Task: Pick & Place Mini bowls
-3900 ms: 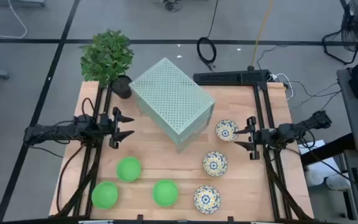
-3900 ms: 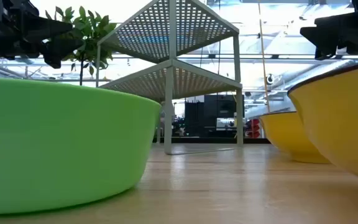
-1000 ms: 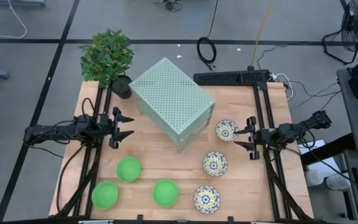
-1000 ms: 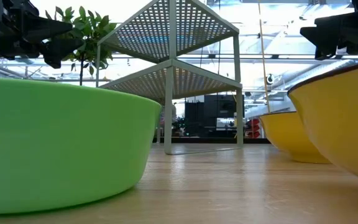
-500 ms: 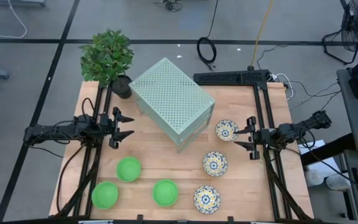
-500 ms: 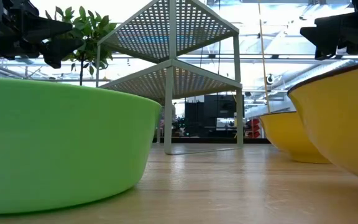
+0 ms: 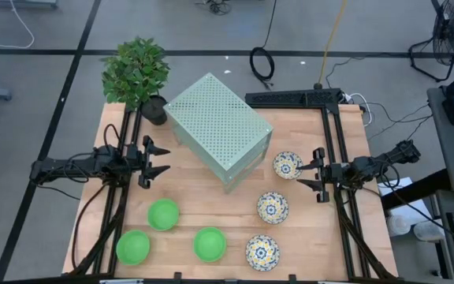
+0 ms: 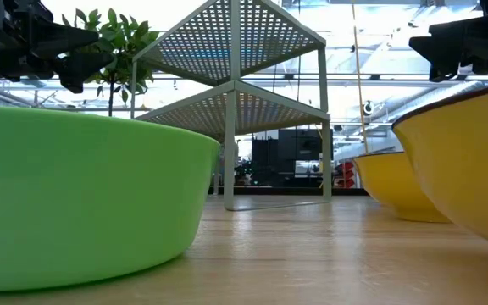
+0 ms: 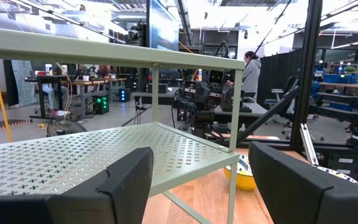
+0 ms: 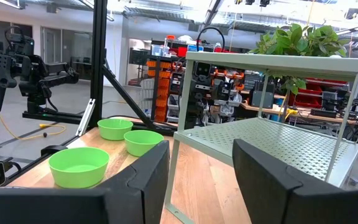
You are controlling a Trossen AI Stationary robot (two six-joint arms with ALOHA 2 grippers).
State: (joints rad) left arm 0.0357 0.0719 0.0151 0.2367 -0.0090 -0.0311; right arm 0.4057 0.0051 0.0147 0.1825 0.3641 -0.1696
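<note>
Three plain green mini bowls sit upright on their bases on the wooden table's near left. Three white floral mini bowls sit in a line on the near right. My left gripper hovers open at the left edge, pointing level at the pale green perforated shelf box. My right gripper hovers open at the right edge, just beside the farthest floral bowl. From the right wrist the green bowls show beyond the open fingers.
A potted plant stands at the far left corner. The perforated shelf box stands mid-table on thin legs. Black frame rails run along both sides. Bare wood lies between the bowl groups. A person stands far beyond the table.
</note>
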